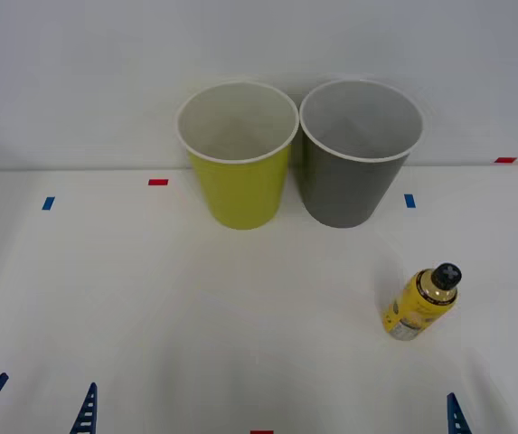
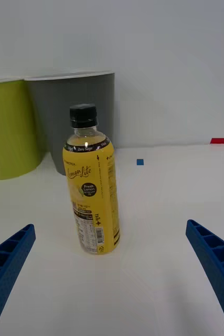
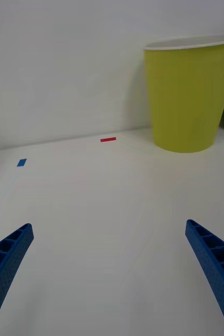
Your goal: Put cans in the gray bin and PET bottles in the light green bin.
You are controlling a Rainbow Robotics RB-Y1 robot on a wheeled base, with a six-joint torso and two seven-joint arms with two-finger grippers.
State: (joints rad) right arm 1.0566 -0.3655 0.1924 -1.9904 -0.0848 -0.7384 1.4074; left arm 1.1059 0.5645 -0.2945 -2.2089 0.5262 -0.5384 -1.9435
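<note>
The light green bin (image 1: 239, 172) and the gray bin (image 1: 353, 172) stand side by side at the back of the white table, both upright. A PET bottle (image 1: 419, 305) with a yellow label and black cap stands upright at the front right, apart from the bins. My right gripper (image 1: 498, 414) is open at the near edge, just in front of the bottle. In the right wrist view the bottle (image 2: 91, 184) stands ahead of the spread blue fingers (image 2: 211, 257), untouched. My left gripper (image 1: 37, 411) is open at the near left, holding nothing. Cans are out of view.
Small tape marks lie on the table: red (image 1: 157, 182) and blue (image 1: 48, 203) at the left, blue (image 1: 409, 201) and red (image 1: 505, 160) at the right. A white wall rises right behind the bins. Bare tabletop (image 1: 195, 316) stretches between the grippers and the bins.
</note>
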